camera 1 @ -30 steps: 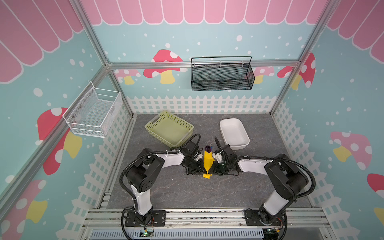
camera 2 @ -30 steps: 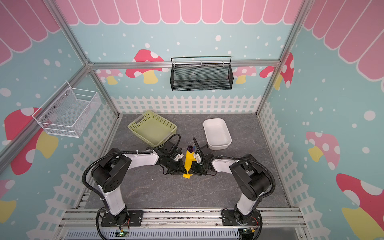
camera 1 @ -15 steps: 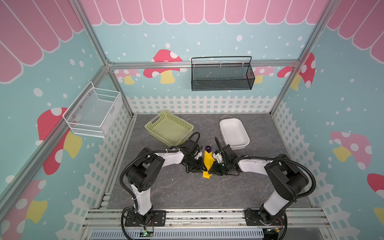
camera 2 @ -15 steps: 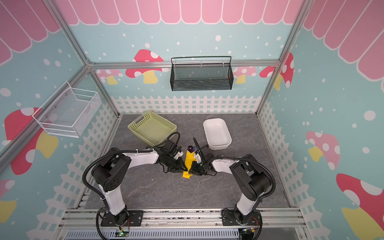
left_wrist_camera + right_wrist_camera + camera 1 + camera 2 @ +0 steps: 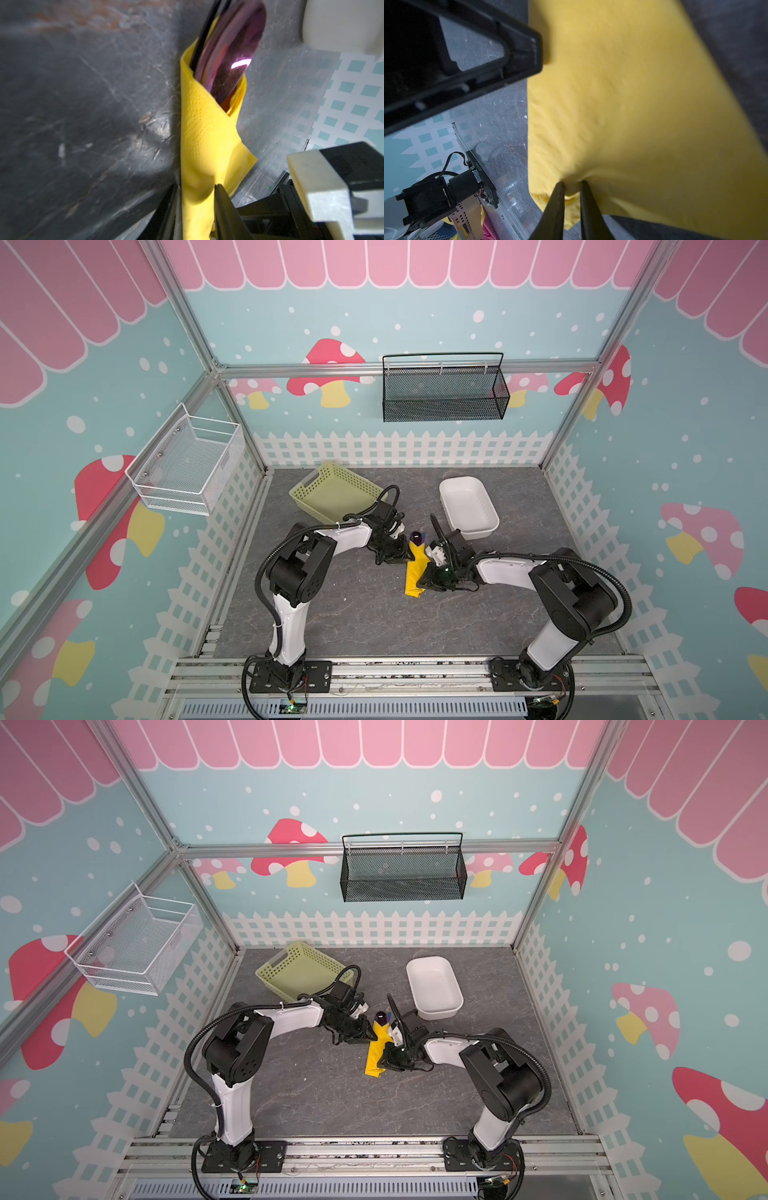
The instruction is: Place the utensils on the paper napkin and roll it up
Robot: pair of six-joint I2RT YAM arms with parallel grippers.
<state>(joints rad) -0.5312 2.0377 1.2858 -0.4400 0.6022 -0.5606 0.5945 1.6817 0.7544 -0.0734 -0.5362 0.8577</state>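
Observation:
The yellow paper napkin (image 5: 417, 572) (image 5: 376, 1052) lies on the grey table, rolled round the utensils. The dark purple spoon (image 5: 415, 537) (image 5: 234, 52) sticks out of the roll's far end, with the black fork (image 5: 204, 31) beside it. The knife is not clear to make out. My left gripper (image 5: 405, 556) (image 5: 196, 185) meets the roll from the left near its far end, its jaws touching the napkin (image 5: 203, 135) on both sides. My right gripper (image 5: 428, 578) (image 5: 572, 182) is at the roll's near right side, shut on a fold of the napkin (image 5: 623, 104).
A pale green perforated basket (image 5: 332, 493) stands behind the left arm and a white tub (image 5: 467, 506) behind the right arm. A black mesh basket (image 5: 444, 391) hangs on the back wall and a white wire basket (image 5: 187, 464) on the left wall.

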